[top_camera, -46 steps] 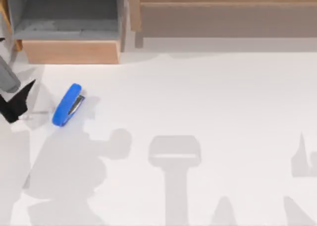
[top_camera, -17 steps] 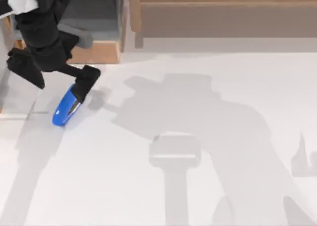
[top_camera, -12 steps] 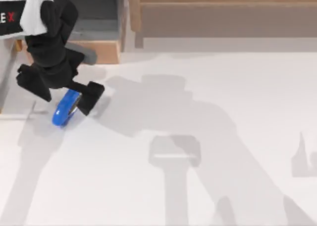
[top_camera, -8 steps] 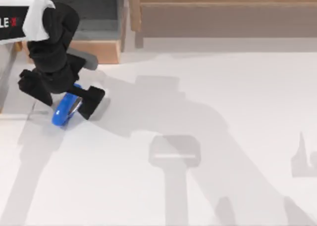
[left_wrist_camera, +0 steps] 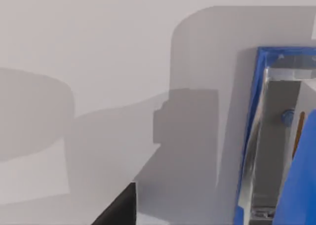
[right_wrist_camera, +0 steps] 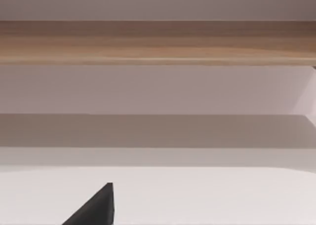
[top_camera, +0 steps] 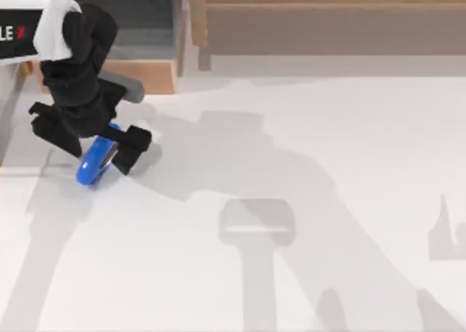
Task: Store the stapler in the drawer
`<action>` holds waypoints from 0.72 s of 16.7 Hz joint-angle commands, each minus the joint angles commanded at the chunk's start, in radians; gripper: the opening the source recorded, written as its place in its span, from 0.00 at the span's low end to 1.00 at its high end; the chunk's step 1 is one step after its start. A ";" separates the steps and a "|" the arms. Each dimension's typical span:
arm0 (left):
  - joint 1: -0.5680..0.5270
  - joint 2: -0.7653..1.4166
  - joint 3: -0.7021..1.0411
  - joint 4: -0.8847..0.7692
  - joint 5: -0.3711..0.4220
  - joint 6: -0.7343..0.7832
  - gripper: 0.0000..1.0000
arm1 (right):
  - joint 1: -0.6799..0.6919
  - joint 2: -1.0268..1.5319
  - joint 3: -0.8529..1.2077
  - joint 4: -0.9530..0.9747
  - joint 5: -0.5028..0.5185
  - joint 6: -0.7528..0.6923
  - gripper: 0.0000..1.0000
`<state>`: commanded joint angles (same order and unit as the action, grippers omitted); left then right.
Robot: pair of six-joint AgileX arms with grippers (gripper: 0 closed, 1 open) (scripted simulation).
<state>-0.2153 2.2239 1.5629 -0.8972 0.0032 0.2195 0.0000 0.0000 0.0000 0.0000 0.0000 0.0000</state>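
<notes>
Straddling one stapler [top_camera: 93, 166] near one drawer [top_camera: 145, 73], the left hand [top_camera: 98, 144] is spread open.

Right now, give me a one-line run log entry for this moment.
phase: grasp approach | left gripper: open, straddling stapler on table | drawer: open, behind | stapler: not lifted
</notes>
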 joint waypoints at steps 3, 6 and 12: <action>0.000 0.000 0.000 0.000 0.000 0.000 0.32 | 0.000 0.000 0.000 0.000 0.000 0.000 1.00; 0.000 0.000 0.000 0.000 0.000 0.000 0.10 | 0.000 0.000 0.000 0.000 0.000 0.000 1.00; 0.000 0.000 0.000 0.000 0.000 0.000 0.00 | 0.000 0.000 0.000 0.000 0.000 0.000 1.00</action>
<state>-0.2153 2.2239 1.5629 -0.8972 0.0032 0.2195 0.0000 0.0000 0.0000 0.0000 0.0000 0.0000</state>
